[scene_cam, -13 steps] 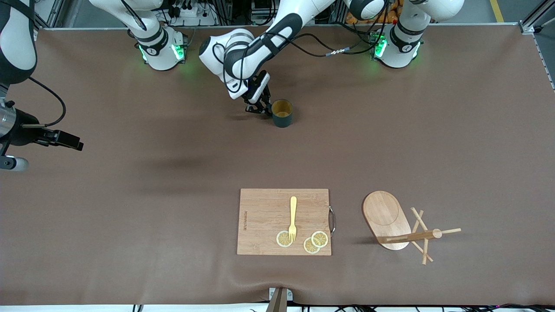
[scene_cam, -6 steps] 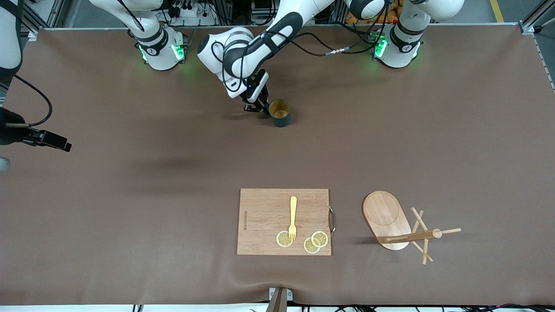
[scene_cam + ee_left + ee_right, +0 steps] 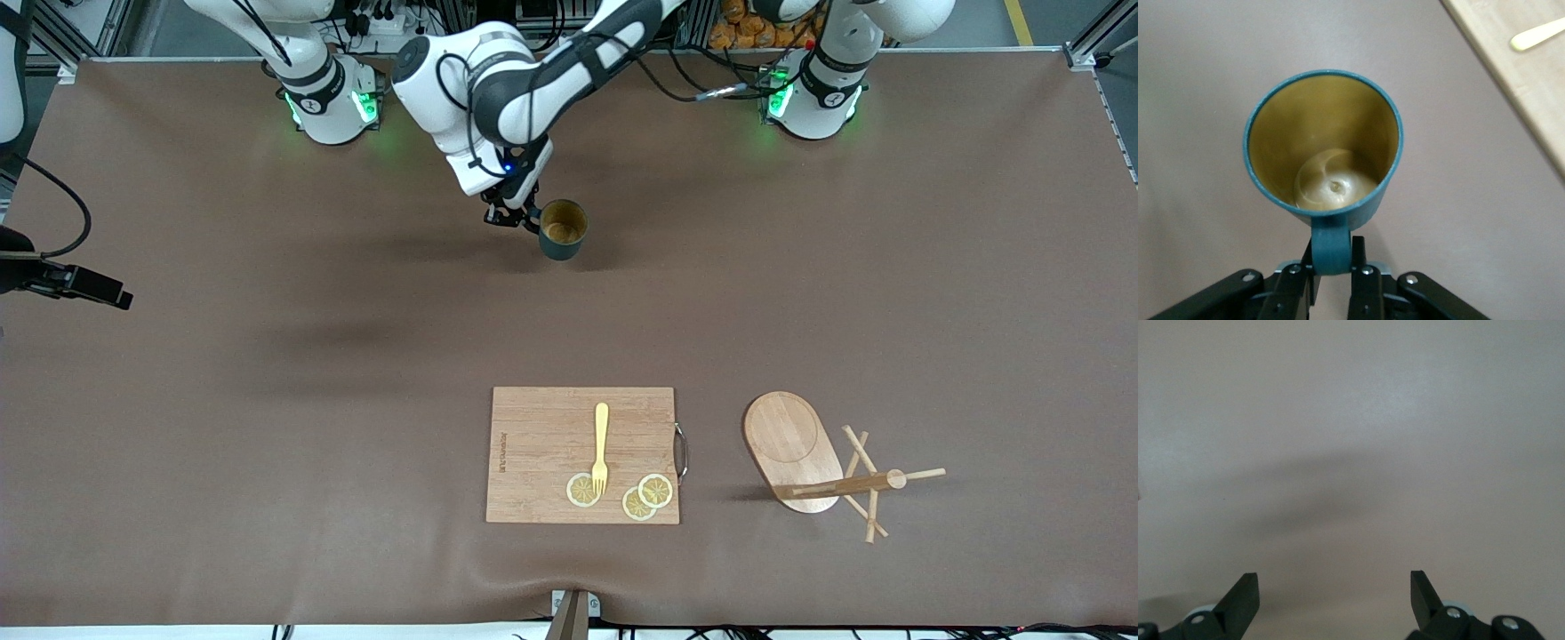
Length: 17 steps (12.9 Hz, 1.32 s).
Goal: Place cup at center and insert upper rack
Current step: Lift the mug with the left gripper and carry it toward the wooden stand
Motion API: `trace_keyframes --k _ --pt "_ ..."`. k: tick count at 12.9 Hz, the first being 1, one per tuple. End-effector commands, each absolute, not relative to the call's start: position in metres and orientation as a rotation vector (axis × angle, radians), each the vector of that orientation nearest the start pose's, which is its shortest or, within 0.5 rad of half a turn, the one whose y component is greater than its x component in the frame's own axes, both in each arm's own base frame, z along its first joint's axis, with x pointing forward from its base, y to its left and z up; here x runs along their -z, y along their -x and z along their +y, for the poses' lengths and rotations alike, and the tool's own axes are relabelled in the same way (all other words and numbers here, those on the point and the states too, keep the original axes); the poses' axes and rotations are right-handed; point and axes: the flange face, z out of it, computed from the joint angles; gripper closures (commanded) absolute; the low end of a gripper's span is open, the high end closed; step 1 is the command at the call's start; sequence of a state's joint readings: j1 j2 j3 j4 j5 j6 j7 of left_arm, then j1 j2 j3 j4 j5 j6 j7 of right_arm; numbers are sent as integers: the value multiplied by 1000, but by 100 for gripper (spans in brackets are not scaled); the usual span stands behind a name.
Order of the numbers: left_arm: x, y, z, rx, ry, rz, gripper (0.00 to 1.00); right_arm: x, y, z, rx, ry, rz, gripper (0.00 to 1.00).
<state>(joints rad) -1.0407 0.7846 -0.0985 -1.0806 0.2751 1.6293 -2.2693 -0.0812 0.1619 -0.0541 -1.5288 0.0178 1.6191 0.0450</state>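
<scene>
The left hand [image 3: 1331, 277] is clenching the cup [image 3: 562, 229] by its handle over the bench [image 3: 267, 400] near the bases; next, carrying it to center. The right hand [image 3: 1331, 600] is waiting, released.

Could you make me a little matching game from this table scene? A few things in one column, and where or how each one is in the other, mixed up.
Things:
1. cup
2. fork
3. upper rack
4. right gripper

States:
A. lying on the cutting board
B. open, holding nothing
C. gripped by its handle in the left gripper
D. standing upright on the table

Pairs: 1-C, 2-A, 3-D, 4-B
</scene>
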Motion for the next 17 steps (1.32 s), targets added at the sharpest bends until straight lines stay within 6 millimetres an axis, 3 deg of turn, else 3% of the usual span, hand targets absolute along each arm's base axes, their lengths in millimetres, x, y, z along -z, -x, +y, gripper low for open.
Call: trace_keyframes --k 1,4,8,12,17 --pt "-394 -391 -615 184 2547 -1577 100 -559 -597 -83 -101 3104 275 0" --pt "-443 -442 -576 37 2645 -1598 100 -560 -597 -82 -101 3104 272 0" --pt "-506 -514 -501 -187 2808 -1635 100 -559 -598 -75 -106 3104 258 0" --pt "-536 -574 -420 -497 2953 -1643 100 -560 -600 -64 -101 3104 235 0" --pt "-549 -620 -318 -701 3129 -1552 100 -575 -605 -31 -52 3114 157 0"
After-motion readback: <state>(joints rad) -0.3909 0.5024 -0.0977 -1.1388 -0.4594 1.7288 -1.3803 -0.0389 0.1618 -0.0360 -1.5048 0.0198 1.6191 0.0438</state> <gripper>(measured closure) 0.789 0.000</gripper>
